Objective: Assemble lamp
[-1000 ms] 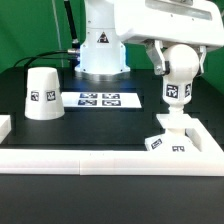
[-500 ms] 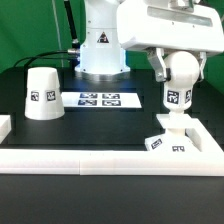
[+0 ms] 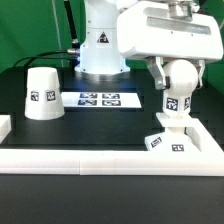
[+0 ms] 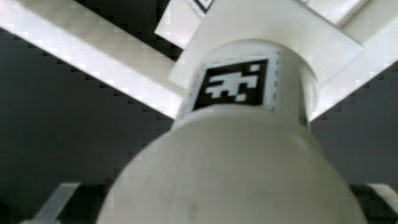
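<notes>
The white bulb stands upright with its stem in the blocky white base on the exterior view's right. My gripper reaches down from above, its fingers on either side of the bulb's round head, shut on it. In the wrist view the bulb fills the picture with its tag facing the camera. A grey fingertip shows at each lower corner. The cone shade stands wide end down, far off on the exterior view's left.
The marker board lies flat between the shade and the base. A long white rail borders the table's near edge, just in front of the base. The arm's pedestal stands behind the marker board.
The bulb has sunk a little toward the base. The wrist housing has come down with it.
</notes>
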Controlling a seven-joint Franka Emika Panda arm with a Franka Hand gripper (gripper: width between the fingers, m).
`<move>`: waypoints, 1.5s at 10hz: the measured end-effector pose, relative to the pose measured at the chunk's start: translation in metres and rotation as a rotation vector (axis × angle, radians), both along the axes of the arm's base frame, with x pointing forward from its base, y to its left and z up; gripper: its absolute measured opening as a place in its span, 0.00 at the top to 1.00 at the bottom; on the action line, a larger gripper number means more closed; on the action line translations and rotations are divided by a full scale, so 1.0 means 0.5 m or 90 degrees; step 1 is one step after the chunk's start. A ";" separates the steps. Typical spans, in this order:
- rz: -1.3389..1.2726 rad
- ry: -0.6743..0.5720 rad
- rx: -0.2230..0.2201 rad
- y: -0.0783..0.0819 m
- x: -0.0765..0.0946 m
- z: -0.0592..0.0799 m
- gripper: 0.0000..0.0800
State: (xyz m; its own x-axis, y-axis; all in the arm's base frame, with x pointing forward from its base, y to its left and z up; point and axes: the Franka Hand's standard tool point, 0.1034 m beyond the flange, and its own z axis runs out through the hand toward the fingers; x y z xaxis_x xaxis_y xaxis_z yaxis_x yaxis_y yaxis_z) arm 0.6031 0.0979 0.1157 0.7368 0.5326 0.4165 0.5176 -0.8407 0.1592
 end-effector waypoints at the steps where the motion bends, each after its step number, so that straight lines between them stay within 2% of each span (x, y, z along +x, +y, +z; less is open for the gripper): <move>1: 0.000 -0.008 0.001 0.001 0.002 0.000 0.28; 5: -0.002 -0.013 0.002 -0.001 0.002 0.001 0.28; 6: -0.004 -0.009 0.002 -0.007 0.003 0.002 0.23; 7: -0.006 -0.005 0.001 -0.011 0.003 0.005 0.14; 10: -0.011 0.013 -0.003 -0.024 0.000 0.022 0.13; 15: -0.008 0.015 -0.002 -0.014 0.003 0.043 0.13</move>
